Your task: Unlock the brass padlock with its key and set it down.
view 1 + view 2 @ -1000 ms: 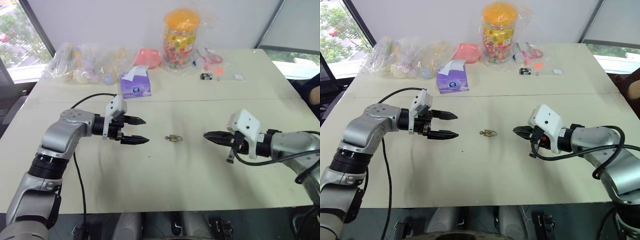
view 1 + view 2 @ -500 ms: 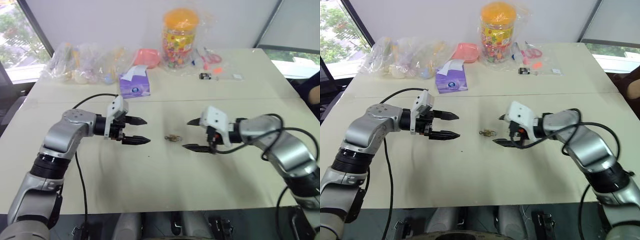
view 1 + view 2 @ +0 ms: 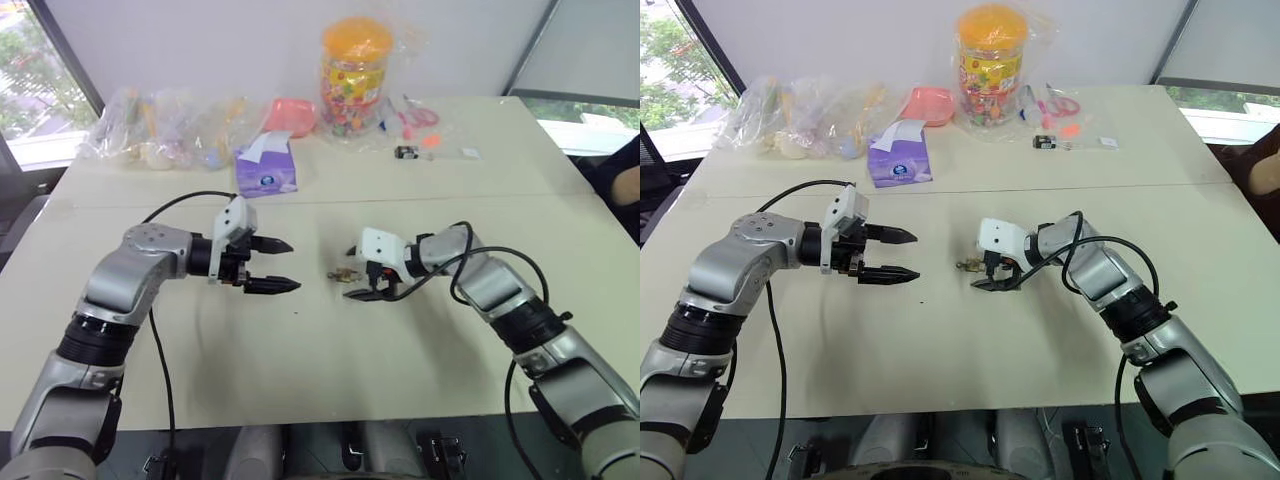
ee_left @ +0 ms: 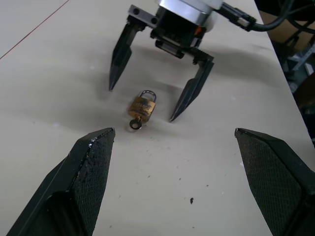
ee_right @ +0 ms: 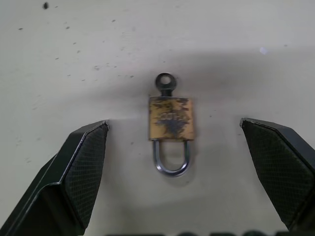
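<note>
On surface (image 3: 320, 370), in front of purple tissue box (image 3: 266, 172): brass padlock (image 5: 171, 118) lies flat, key (image 5: 166, 83) in its base, shackle toward right end effector (image 4: 150, 101). Right end effector spread wide, fingers either side of padlock, not touching. Left end effector (image 3: 278, 265) also spread, near padlock, pointing at it, apart.
</note>
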Robot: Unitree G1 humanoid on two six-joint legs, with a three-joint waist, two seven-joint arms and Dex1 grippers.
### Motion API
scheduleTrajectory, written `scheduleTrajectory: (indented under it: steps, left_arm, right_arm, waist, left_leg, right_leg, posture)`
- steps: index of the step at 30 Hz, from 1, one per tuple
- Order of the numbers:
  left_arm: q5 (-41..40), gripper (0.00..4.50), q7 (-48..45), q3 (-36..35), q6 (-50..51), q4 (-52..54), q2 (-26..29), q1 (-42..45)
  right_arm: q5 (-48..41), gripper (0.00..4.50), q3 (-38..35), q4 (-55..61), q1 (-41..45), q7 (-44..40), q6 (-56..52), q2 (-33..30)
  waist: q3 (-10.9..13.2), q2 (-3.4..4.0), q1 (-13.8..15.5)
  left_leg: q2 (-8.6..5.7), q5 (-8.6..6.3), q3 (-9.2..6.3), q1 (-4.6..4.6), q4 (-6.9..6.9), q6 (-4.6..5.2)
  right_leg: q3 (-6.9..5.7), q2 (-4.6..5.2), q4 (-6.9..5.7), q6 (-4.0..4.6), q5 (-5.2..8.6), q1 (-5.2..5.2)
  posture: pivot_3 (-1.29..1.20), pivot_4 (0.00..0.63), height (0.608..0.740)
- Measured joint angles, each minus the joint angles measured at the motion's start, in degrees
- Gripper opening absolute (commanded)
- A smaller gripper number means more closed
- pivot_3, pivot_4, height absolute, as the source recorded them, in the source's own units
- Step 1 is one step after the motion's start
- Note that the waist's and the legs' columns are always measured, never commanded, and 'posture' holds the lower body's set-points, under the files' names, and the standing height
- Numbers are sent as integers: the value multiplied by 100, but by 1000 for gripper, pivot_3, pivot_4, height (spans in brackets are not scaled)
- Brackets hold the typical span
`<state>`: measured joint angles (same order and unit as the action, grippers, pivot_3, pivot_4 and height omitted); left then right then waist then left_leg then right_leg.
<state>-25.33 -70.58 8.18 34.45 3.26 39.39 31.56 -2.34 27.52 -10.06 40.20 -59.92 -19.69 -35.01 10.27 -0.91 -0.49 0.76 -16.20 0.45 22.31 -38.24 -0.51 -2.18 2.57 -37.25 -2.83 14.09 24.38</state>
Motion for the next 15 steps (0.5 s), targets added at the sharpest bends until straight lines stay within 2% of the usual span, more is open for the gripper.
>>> scheduleTrajectory:
  steps: [3, 9, 15]
  left_arm:
    - [0, 4100, 27, 1, 0, 23, 0, -3]
    - [5, 4100, 46, 1, -2, 22, -1, -3]
    - [14, 4100, 49, 13, -6, 12, -16, 2]
  right_arm:
    - [-8, 3661, -90, -139, 17, -104, -101, 161]
    - [62, 683, -97, -3, -31, -226, -380, 357]
    - [401, 705, -140, 553, -317, 152, -458, 412]
  waist:
    - [0, 0, -36]
    - [0, 1, -39]
    - [-2, 1, -41]
  left_leg:
    - [2, 0, 0, -2, 0, 0]
    - [6, 0, 0, -5, 0, 0]
    - [6, 0, 0, -6, 1, 0]
  right_leg:
    - [2, -1, -2, 0, 0, 0]
    - [2, -3, -7, 1, -1, 0]
    - [2, -3, -8, 2, 0, 0]
  posture:
    - [0, 150, 737]
    - [0, 150, 737]
    - [0, 150, 737]
